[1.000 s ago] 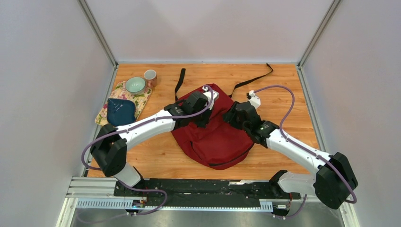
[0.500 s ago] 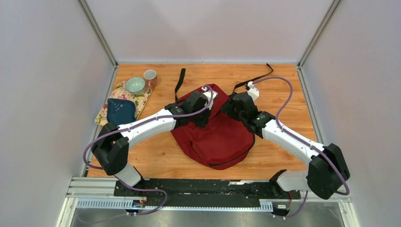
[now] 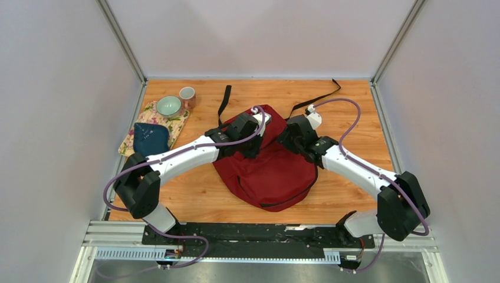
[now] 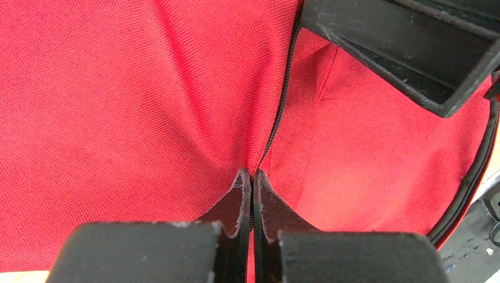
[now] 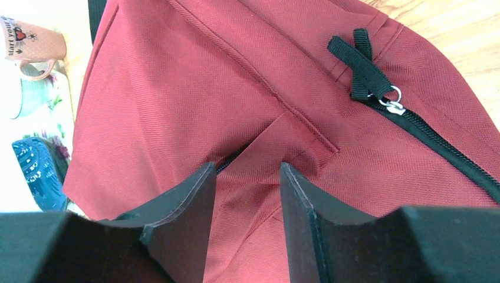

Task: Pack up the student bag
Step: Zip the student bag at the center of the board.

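While left tool [image 4: 252, 174] pinches the student bag [image 4: 118, 88], right tool [image 5: 247, 168] gapes.

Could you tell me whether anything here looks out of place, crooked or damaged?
Nothing is spilled or damaged. The backpack lies slumped and creased, its black straps sprawled across the table toward the far edge. The left fingers are shut on its fabric at a zipper, puckering it; the right fingers are open over a fold.
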